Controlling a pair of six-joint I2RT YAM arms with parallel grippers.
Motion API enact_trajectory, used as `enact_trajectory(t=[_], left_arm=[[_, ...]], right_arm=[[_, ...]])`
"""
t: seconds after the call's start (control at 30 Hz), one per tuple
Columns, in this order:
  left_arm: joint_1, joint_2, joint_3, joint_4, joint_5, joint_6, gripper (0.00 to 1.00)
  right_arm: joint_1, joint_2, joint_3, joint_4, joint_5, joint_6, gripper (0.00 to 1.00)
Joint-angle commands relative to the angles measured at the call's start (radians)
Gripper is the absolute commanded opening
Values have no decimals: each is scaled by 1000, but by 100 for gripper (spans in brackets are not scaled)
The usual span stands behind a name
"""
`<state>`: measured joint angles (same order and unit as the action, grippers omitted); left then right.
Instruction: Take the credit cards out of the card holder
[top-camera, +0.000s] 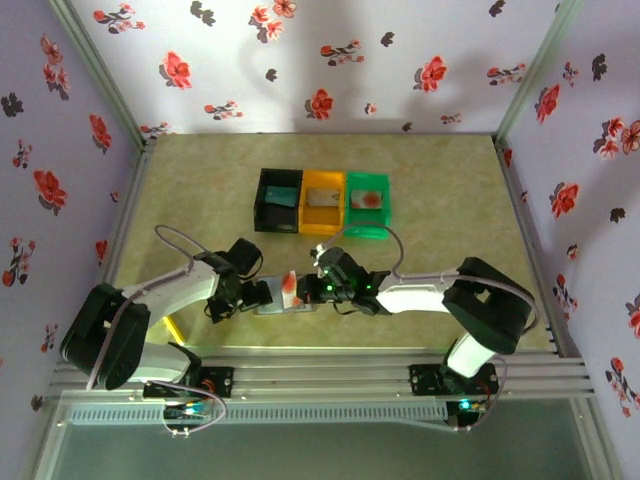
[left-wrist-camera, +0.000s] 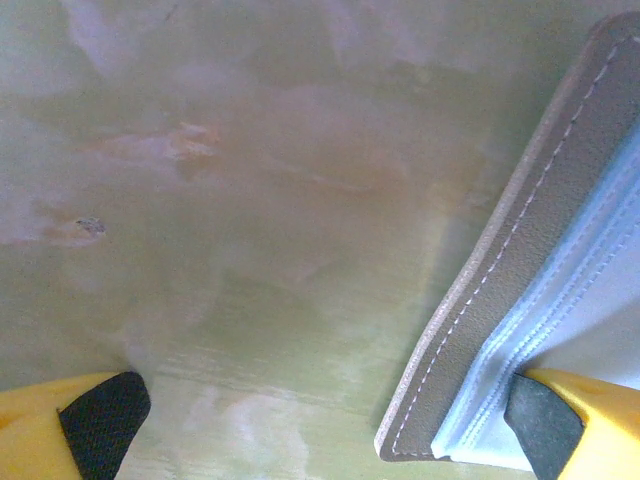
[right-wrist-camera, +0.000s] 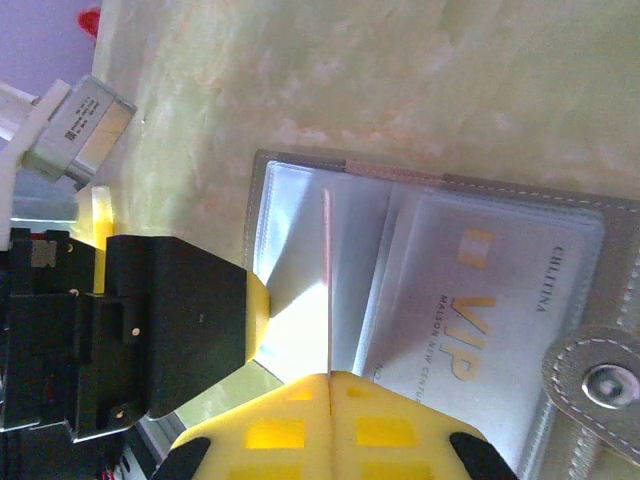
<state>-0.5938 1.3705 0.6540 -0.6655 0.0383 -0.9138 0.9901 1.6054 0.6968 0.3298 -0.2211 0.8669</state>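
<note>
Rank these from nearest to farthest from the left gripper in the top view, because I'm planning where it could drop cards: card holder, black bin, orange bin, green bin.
Measured from the left gripper:
1. the card holder, right beside it on the near table.
2. the black bin, beyond it, left end of the row.
3. the orange bin, middle of the row.
4. the green bin, right end.
</note>
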Motion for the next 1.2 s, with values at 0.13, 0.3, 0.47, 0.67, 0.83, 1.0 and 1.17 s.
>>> enact_trajectory(t=[0.13, 0.3, 0.47, 0.67, 0.83, 1.0, 1.17], left_arm=[[-12, -17, -4, 32, 38, 48, 100], [-11, -95, 40, -32, 14, 72, 100], [-8, -193, 87, -70, -5, 104, 100], [0, -370, 120, -40, -13, 142, 100], [1, -530, 70, 128, 70, 140, 100], [1, -577, 12, 306, 161, 107, 99], [1, -570, -50, 529, 247, 38, 98]], right_arm=[[-21, -93, -36, -39, 32, -43, 0], [-32, -168, -43, -67, 45, -69, 0], [-44, -274, -43, -132, 90, -118, 0], [-69, -408, -60, -190, 141, -147, 0], [-86, -517, -93, -192, 163, -155, 0], [-103, -599, -140, -153, 160, -134, 0], [-128, -667, -209, -47, 127, -72, 0]])
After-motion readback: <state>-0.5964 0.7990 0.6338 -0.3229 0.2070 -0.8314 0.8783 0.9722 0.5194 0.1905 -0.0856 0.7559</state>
